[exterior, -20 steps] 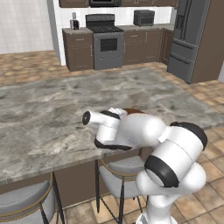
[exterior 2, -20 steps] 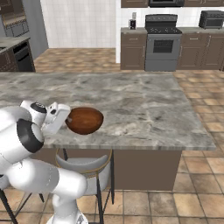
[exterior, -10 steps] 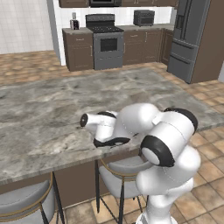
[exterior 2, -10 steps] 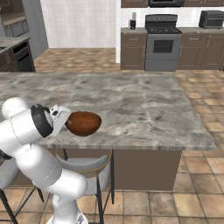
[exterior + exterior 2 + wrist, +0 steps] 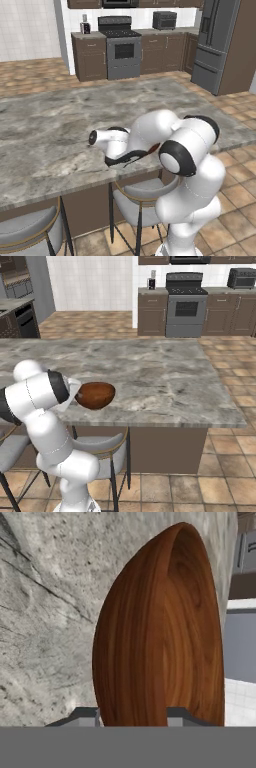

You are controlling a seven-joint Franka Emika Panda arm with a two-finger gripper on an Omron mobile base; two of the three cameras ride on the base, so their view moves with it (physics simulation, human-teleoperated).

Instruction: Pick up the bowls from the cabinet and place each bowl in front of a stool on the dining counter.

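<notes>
A glossy reddish-brown bowl [image 5: 96,395] sits upright low over the dining counter [image 5: 165,381], near its front edge and above a stool [image 5: 102,452]. Whether the bowl touches the stone I cannot tell. My gripper [image 5: 75,395] is at the bowl's left side, shut on its rim. In the hand view the bowl [image 5: 160,632] stands edge-on, and its wall runs down between the two fingertips of the gripper [image 5: 132,714]. In the left base view my arm hides most of the bowl [image 5: 153,147], leaving a red sliver above the counter [image 5: 50,135]. The cabinet is out of view.
Two stools [image 5: 142,192] [image 5: 25,231] stand under the counter's near edge. Far behind are a stove [image 5: 122,47], brown drawer cabinets [image 5: 152,313] and a grey fridge [image 5: 217,45]. The counter's right end [image 5: 227,406] drops to tiled floor.
My elbow has swung up and forward, and the hand with the bowl has shifted slightly left along the counter's front edge. The bowl stays in the grip at about the same height.
</notes>
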